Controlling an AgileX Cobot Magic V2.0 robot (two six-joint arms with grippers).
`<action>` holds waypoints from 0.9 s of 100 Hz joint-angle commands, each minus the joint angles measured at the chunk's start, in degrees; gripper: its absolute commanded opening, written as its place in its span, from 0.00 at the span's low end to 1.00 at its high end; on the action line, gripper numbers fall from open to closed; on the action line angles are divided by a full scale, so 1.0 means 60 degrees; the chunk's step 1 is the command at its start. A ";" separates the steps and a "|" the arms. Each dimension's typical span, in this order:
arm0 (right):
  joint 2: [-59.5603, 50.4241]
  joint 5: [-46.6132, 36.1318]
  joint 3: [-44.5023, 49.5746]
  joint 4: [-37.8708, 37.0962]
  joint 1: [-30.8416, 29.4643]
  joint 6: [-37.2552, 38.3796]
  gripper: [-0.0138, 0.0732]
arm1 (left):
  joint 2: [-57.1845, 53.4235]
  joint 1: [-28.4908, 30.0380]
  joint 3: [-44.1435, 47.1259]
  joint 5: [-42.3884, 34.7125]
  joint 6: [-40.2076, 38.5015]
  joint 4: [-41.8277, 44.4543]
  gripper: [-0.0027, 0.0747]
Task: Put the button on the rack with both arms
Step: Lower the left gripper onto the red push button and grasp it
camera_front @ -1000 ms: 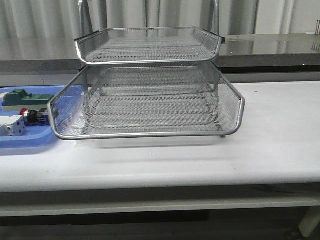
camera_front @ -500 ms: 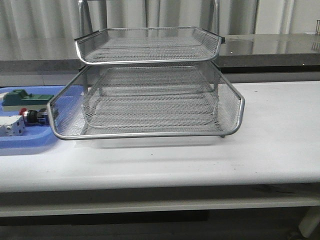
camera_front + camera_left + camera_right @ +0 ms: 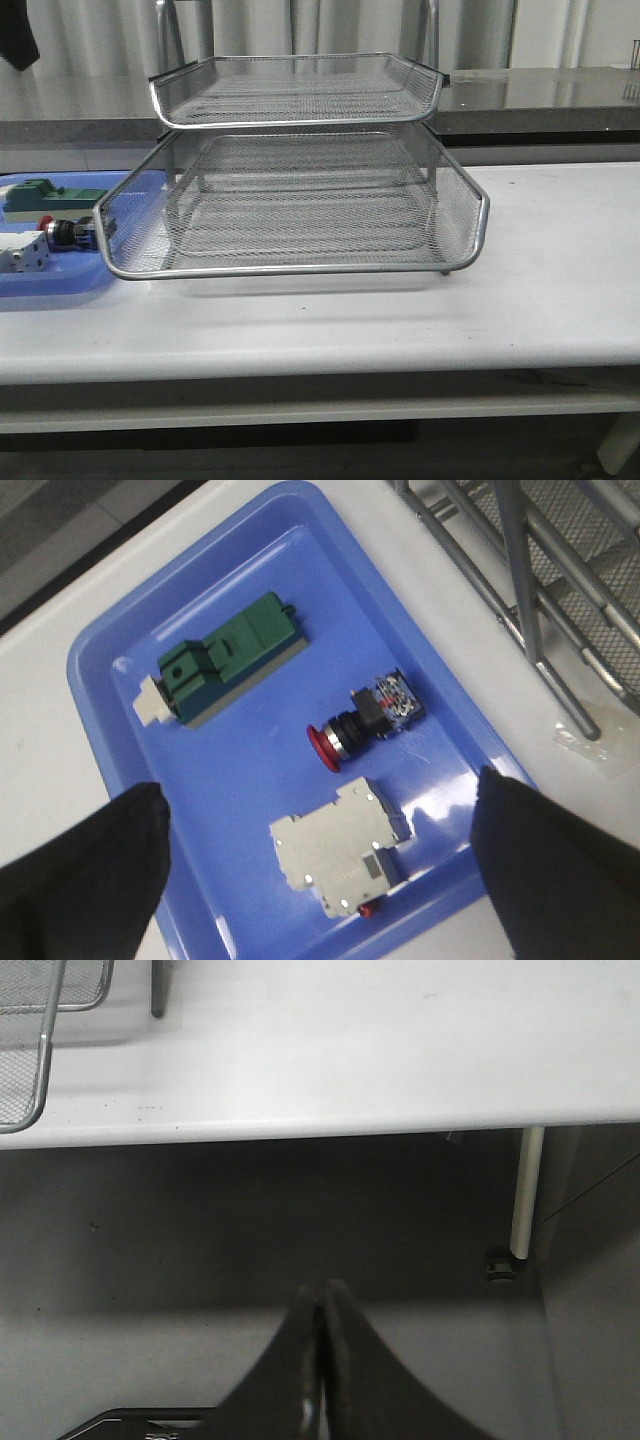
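White table [image 3: 540, 300], left gripper [image 3: 320, 870] spread wide above button [image 3: 365, 716] in blue tray [image 3: 110, 680], rack [image 3: 300, 200] beside, right gripper [image 3: 320, 1360] pressed closed, empty.

- Even, soft light is cast over the table [image 3: 560, 260]; no hard shadows are seen.
- Glare is shown on the far counter [image 3: 540, 95] and the blue tray [image 3: 440, 810].
- Left fingers [image 3: 80, 870] are blurred.
- Below the table, the floor is dimly lit.

The rack [image 3: 300, 200] is shiny silver wire mesh. The blue tray [image 3: 250, 780] is smooth glossy plastic. The table [image 3: 540, 290] is matt white.
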 commanded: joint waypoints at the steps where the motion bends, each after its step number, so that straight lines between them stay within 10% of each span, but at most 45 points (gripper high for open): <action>1: 0.0026 -0.0552 -0.0342 -0.0140 -0.0067 -0.0043 0.08 | 0.0243 -0.0012 -0.0930 -0.0276 0.0917 -0.0144 0.79; 90: 0.0026 -0.0549 -0.0342 -0.0142 -0.0067 -0.0043 0.08 | 0.4655 -0.0012 -0.4030 0.1250 0.4309 -0.0516 0.79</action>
